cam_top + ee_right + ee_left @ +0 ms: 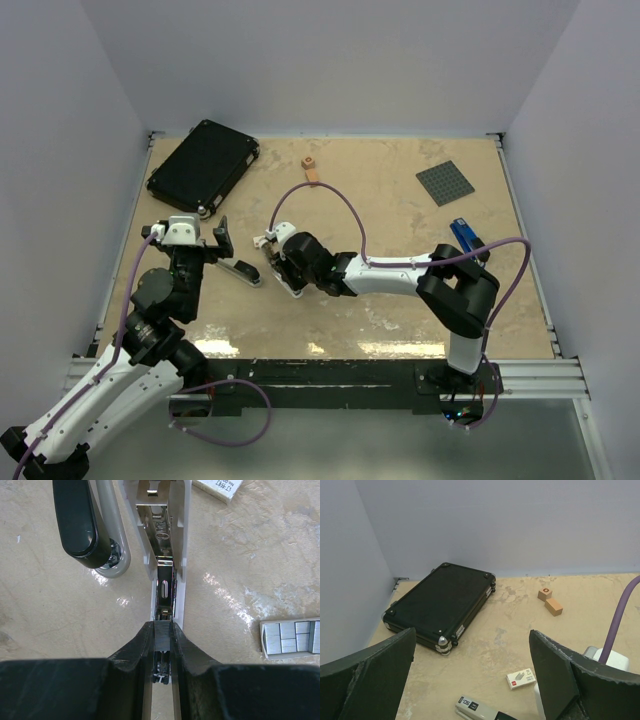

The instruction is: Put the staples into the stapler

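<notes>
— What is met nearest the lens?
— The left gripper [472, 632]: its dark fingers are spread wide apart, and nothing is held between them. A black case [442, 605] is seen beyond.
— Where is the stapler found?
— The stapler [165, 555] is laid open on the table [50, 620], with its pale top part [75, 520] swung back from the channel. The right gripper [162, 629] is clamped narrowly on a strip of staples at the channel's near end. More staples [292, 637] are seen further right, apart from it.
</notes>
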